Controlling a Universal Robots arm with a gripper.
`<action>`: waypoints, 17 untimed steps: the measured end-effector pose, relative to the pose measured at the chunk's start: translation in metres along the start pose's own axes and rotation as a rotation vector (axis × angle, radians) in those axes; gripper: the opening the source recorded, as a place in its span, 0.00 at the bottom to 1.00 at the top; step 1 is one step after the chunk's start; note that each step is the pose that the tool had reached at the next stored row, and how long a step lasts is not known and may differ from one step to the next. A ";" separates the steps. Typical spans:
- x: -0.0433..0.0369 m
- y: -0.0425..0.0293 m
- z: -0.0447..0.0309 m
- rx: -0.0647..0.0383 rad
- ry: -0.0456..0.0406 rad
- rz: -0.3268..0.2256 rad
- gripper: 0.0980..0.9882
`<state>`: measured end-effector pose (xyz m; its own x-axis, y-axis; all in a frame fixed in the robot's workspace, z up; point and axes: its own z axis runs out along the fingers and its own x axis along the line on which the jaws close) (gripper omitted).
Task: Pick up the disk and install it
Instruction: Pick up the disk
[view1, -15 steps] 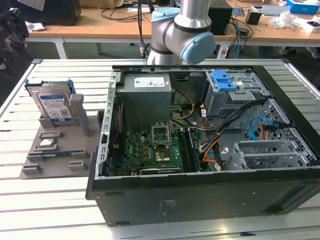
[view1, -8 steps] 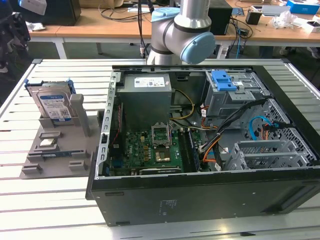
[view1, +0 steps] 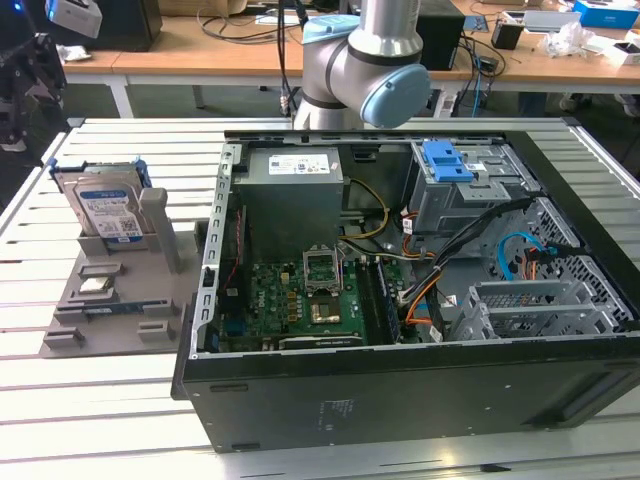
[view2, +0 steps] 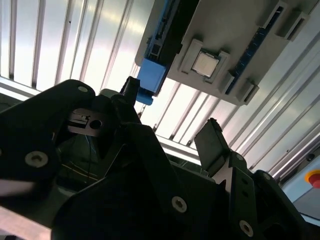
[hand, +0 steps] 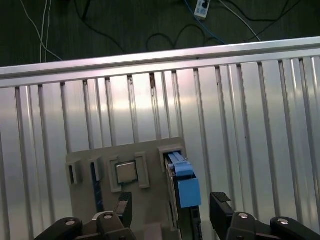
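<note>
My tool (hand: 171, 197) is released: its two black fingers (hand: 125, 210) stand wide apart with nothing held between them, as both wrist views show (view2: 171, 102). Directly beyond the gap is the disk (hand: 186, 190). It stands on edge in a slot of a grey holder (hand: 150, 210), with the blue plastic of its frame turned up toward me. In the first wrist view the disk lines up between my fingers but is not touched by either. In the second wrist view one finger (view2: 131, 90) sits just beside the disk's (view2: 151, 75) blue end.

In the holder (view2: 235, 30), next to the disk, a small square chip (hand: 126, 172) lies flat in its own recess (view2: 204, 63). The holder rests on the slatted metal tabletop (hand: 250, 125). Past the edge of the tabletop is dark floor (hand: 125, 25).

In the exterior view the disk (view1: 105, 205) stands upright at the far end of the holder (view1: 110, 300), its blue-and-white label facing the camera. The holder lies just beside an open computer case (view1: 400, 390), on the exterior view's left of it. Inside the case are a green circuit board (view1: 290, 300), a grey power supply (view1: 295, 200) and, toward the exterior view's right, a grey metal cage (view1: 460, 195) with a blue latch (view1: 447, 160). The cage is well apart from the disk. Behind the case rises my arm (view1: 365, 60).
</note>
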<state>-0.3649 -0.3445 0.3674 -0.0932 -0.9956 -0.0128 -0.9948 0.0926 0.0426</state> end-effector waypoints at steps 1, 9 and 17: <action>-0.0001 -0.0003 0.0005 0.000 0.0006 -0.007 0.70; -0.0019 -0.0033 0.0058 -0.001 0.0069 -0.084 0.70; -0.0057 -0.0051 0.0152 -0.001 0.0129 -0.102 0.70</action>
<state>-0.3599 -0.3391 0.3520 0.0090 -1.0000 -0.0042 -0.9991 -0.0091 0.0426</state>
